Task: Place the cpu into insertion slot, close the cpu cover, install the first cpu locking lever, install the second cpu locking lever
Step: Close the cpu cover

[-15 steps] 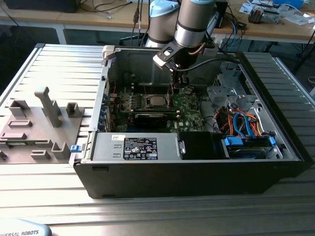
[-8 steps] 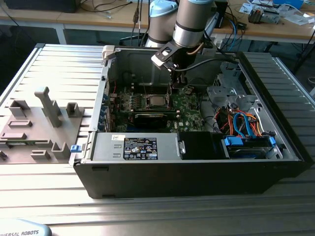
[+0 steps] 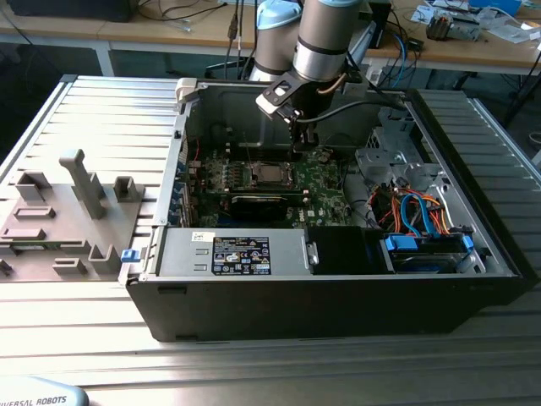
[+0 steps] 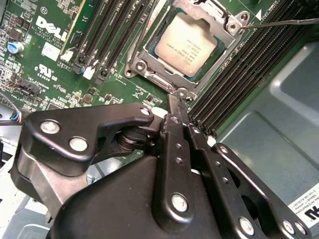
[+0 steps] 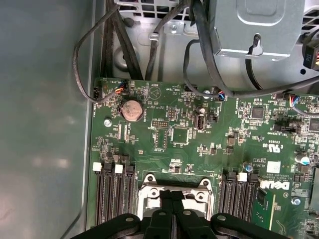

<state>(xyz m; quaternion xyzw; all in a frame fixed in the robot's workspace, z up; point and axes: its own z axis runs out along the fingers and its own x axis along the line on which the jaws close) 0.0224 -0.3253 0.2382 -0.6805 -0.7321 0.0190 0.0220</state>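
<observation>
1. The gripper [image 3: 302, 144] reached down into the open computer case [image 3: 254, 304], which stood on the ribbed worktop [image 3: 279, 364].
2. In both wrist views the black fingers [image 4: 172, 149] [image 5: 162, 219] were pressed together, with no gap and nothing visible between them.
3. Their tips sat just beside the near edge of the cpu cover [image 4: 225, 37]; whether they touched it could not be told.
4. The cpu [image 4: 188, 42] lay flat in the insertion slot [image 4: 158, 54] on the green circuit board [image 4: 60, 64], silvery top up.
5. The cover lay down around it, framing its top.
6. A thin metal lever [image 4: 284, 22] ran away from one cover corner, above the long black memory slots [image 4: 239, 74].
</observation>
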